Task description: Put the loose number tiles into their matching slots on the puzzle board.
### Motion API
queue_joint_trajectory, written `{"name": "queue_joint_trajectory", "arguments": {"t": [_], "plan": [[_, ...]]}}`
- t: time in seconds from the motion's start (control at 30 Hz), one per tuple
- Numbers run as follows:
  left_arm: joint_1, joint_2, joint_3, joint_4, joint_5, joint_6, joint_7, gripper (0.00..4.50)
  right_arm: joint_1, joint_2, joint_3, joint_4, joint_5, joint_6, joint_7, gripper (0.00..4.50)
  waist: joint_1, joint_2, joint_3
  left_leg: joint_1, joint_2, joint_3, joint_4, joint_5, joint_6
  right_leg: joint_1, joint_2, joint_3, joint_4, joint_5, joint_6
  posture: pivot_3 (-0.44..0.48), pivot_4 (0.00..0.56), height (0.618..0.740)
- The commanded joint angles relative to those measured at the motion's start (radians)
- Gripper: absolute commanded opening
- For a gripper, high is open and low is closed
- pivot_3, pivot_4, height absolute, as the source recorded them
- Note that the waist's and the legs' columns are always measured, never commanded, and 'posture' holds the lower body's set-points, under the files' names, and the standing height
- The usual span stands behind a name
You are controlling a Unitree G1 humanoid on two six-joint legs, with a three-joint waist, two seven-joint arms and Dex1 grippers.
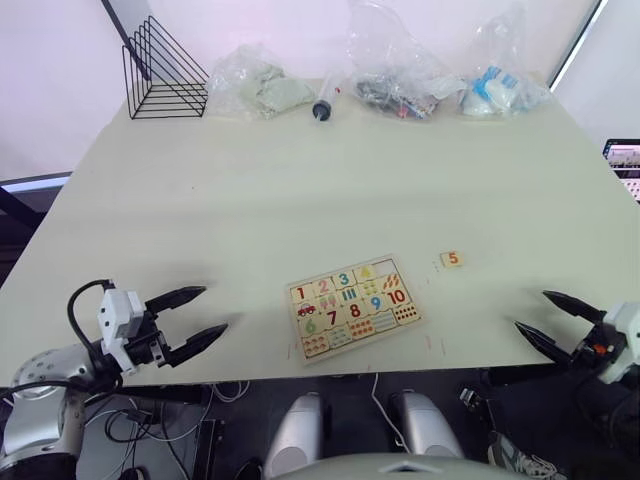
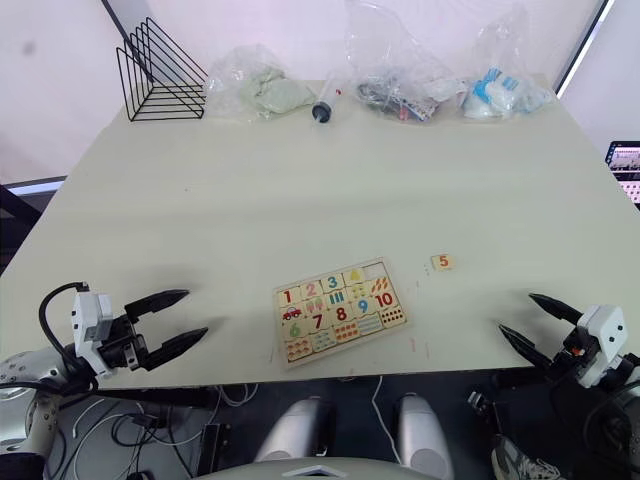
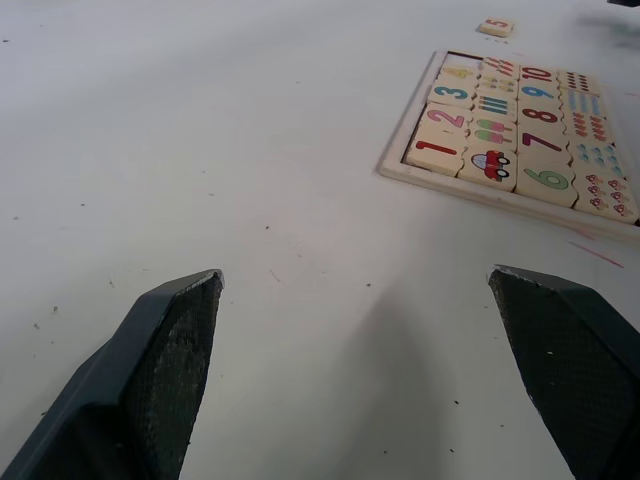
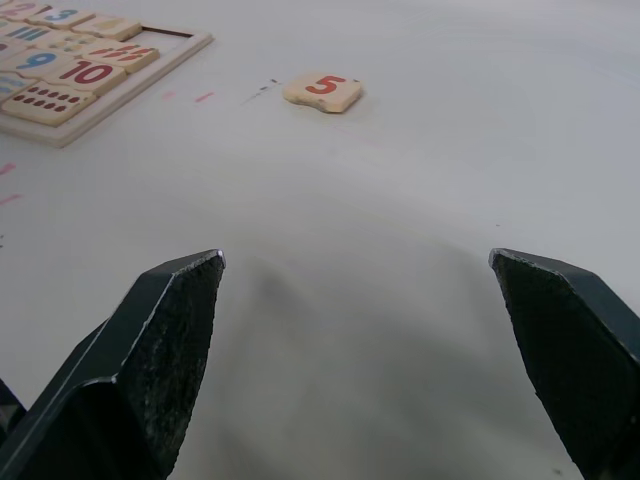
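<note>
- Left eye view: nearest the camera, the left gripper (image 1: 205, 313) hovered over the near left edge of the table (image 1: 300, 190), its two black fingers spread apart and empty. The right gripper (image 1: 540, 315) hung at the near right edge, likewise spread and empty. The puzzle board (image 1: 352, 305) lay skewed close to the near edge, about midway along it. Tiles 1 to 4 sat in its top row; the slot (image 1: 388, 266) at that row's right end stood empty. The loose 5 tile (image 1: 452, 259) lay flat on the table just beyond the board's far right corner, apart from it.
- Right eye view: along the far edge stood a black wire rack (image 2: 160, 72), holding nothing, three clear plastic bags (image 2: 430, 65) with unidentifiable contents, and a syringe (image 2: 326, 103).
- Left wrist view: the board showed beyond the parted fingers (image 3: 165, 370), the 5 tile past its corner.
- Right wrist view: the 5 tile (image 4: 322, 91) lay ahead of the open fingers (image 4: 160, 350). It appeared light, rigid and thin, probably prone to sliding; a pinch across two opposite edges seemed the soundest hold.
</note>
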Motion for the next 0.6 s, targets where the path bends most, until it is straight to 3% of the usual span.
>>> {"name": "queue_joint_trajectory", "arguments": {"t": [0.03,0.4,0.6], "plan": [[-0.005,0.01,0.014,0.002,-0.001,-0.021,-0.01,4.5,0.006,-0.006,-0.012,-0.038,0.022,-0.006,0.0,4.46,0.0,0.0,0.0,0.0,0.0,0.0,0.0,0.0,0.0,0.0,0.0,0.0,0.0,0.0,0.0,0.0,0.15,0.74],[-0.023,0.011,0.006,0.027,0.003,-0.034,-0.031,4.5,0.003,-0.008,0.004,-0.065,0.024,0.014,0.002,4.46,0.0,0.0,0.0,0.0,0.0,0.0,0.0,0.0,0.0,0.0,0.0,0.0,0.0,0.0,0.0,0.0,0.15,0.74],[-0.069,0.024,-0.028,0.042,0.005,-0.061,-0.111,4.5,-0.043,-0.015,0.037,-0.099,0.03,0.043,0.004,4.46,0.0,0.0,0.0,0.0,0.0,0.0,0.0,0.0,0.0,0.0,0.0,0.0,0.0,0.0,0.0,0.0,0.15,0.74]]}}
